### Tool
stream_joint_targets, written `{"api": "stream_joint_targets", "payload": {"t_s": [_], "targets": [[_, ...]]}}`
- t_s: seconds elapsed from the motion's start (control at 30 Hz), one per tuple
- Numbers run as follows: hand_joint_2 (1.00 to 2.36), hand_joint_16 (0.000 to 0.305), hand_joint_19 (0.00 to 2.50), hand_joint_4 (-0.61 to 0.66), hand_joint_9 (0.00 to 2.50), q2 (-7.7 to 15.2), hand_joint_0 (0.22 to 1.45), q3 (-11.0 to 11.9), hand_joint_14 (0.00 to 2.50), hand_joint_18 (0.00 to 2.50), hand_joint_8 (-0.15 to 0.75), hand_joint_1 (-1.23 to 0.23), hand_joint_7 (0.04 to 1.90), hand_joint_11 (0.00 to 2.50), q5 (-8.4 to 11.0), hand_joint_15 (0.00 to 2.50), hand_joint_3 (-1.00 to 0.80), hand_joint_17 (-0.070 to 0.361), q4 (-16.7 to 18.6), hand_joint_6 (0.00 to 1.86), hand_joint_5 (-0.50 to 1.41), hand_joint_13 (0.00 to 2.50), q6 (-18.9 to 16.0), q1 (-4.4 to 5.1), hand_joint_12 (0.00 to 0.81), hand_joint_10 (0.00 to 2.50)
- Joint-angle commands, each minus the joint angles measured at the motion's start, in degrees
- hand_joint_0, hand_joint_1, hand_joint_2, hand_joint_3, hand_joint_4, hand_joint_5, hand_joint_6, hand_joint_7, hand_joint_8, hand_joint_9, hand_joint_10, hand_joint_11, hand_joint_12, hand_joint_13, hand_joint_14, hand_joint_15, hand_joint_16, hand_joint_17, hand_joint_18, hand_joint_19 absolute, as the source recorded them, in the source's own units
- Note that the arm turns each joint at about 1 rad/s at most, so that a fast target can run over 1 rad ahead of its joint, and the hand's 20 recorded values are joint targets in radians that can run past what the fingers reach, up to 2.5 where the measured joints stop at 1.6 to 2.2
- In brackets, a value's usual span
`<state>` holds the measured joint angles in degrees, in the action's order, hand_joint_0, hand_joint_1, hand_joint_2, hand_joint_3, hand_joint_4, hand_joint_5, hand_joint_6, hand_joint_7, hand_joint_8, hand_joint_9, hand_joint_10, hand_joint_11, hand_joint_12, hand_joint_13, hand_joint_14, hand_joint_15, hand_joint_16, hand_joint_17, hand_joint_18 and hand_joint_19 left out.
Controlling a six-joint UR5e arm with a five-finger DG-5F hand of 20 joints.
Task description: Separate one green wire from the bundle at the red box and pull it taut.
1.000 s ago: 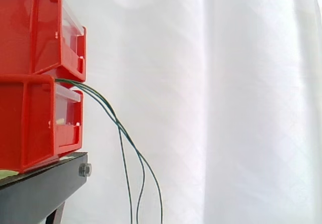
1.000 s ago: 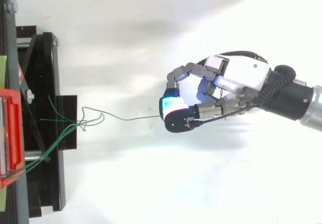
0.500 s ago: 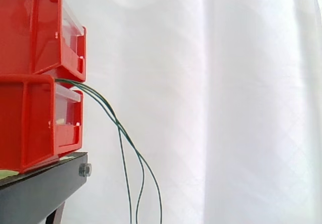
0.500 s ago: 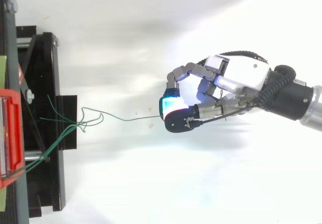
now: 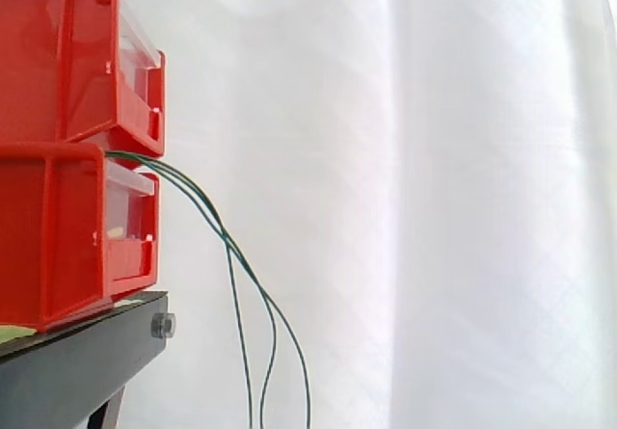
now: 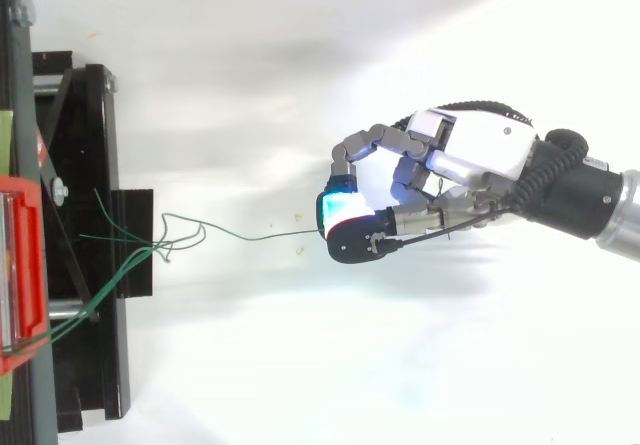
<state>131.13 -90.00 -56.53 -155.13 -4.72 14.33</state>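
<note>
Fingers (image 6: 341, 208) of the hand (image 6: 470, 160) pinch the end of one wire (image 6: 260, 237), well out from the box (image 6: 25, 265) — draw straight away from it, grip firm, till the kink near the bundle (image 6: 140, 258) flattens.

1. We see the upper bin (image 5: 67, 58) stacked on the lower bin (image 5: 67, 236), both on the stand (image 5: 77, 371) at left
2. The wires (image 5: 229, 246) leave between the bins and hang to their right
3. From above, a single wire (image 6: 255, 237) runs right to the hand (image 6: 470, 155), pinched at its end
</note>
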Motion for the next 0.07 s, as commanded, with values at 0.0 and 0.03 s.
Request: {"api": "stream_joint_targets", "payload": {"t_s": [0.0,0.03], "targets": [[1.01,0.06,1.16,0.0,1.61,0.0,0.63,0.0,1.79,1.32,0.295,-0.79,1.2,1.32,-0.07,0.96,-0.06,0.135,0.0,0.89,-0.08,1.51,0.1,0.0,0.383,1.43],[1.01,0.06,1.16,0.0,1.61,0.0,0.63,0.0,1.79,1.32,0.295,-0.79,1.2,1.32,0.02,0.96,-0.06,0.136,0.0,0.89,-0.08,1.51,0.1,0.0,0.378,1.42]]}}
